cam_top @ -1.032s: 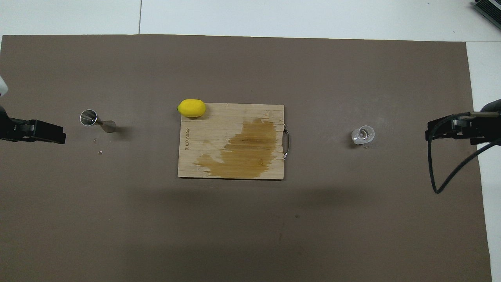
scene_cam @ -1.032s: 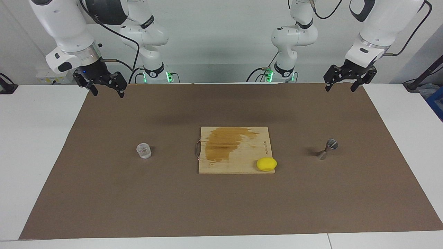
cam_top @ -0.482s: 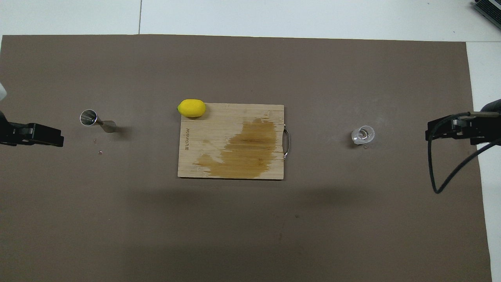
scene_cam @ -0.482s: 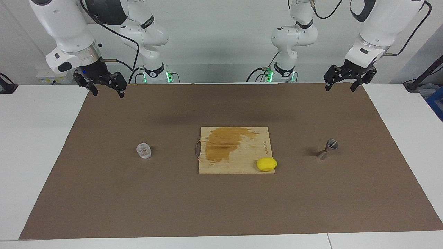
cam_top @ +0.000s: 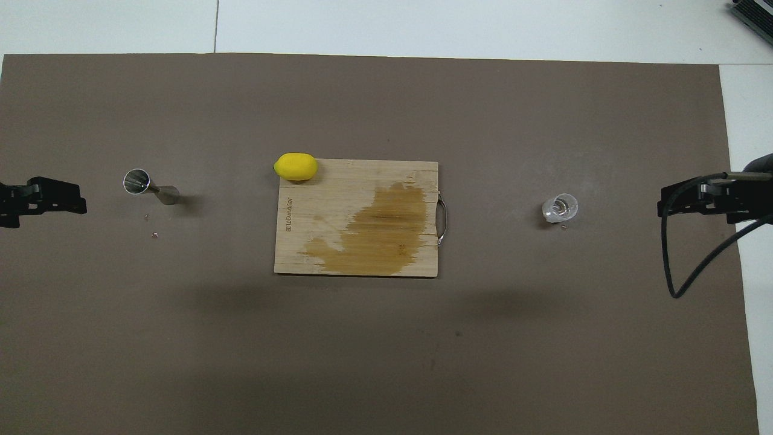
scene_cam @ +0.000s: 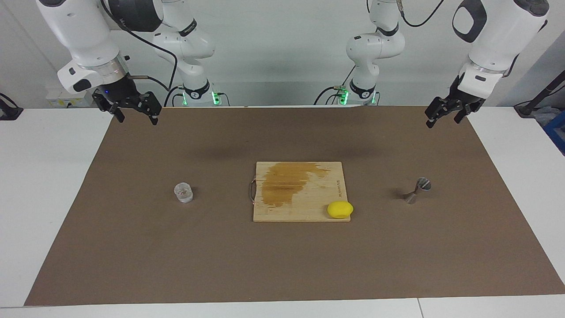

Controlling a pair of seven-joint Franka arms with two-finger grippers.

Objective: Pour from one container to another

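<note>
- The right gripper (scene_cam: pixel 137 119) (cam_top: pixel 694 202) is held in the air over the brown mat's (scene_cam: pixel 282 265) side edge, at the right arm's end of the tabletop (scene_cam: pixel 44 176); its jaws are seen spread, nothing between them.
- The glass tumbler (scene_cam: pixel 183 193) (cam_top: pixel 560 208) is set on the mat at the right arm's end, well apart from those jaws and about as far from the robots as they are.
- The tumbler is stood upright, mouth up; it is short, so no long axis can be told.
- The left gripper (scene_cam: pixel 442 122) (cam_top: pixel 42 199) is held in the air over the mat's edge at the left arm's end; its jaws are seen released and empty.
- The metal jigger (scene_cam: pixel 417 190) (cam_top: pixel 150 187) is placed on the mat at the left arm's end, well apart from the left jaws.
- The jigger appears stood on one cone, its long axis vertical and the open cone pointed up.
- A wooden cutting board (scene_cam: pixel 300 212) (cam_top: pixel 362 175) is laid between tumbler and jigger, marked by a dark wet stain (scene_cam: pixel 287 183) (cam_top: pixel 374 229).
- A lemon (scene_cam: pixel 340 209) (cam_top: pixel 295 167) is rested on the board's corner farthest from the robots, toward the jigger.
</note>
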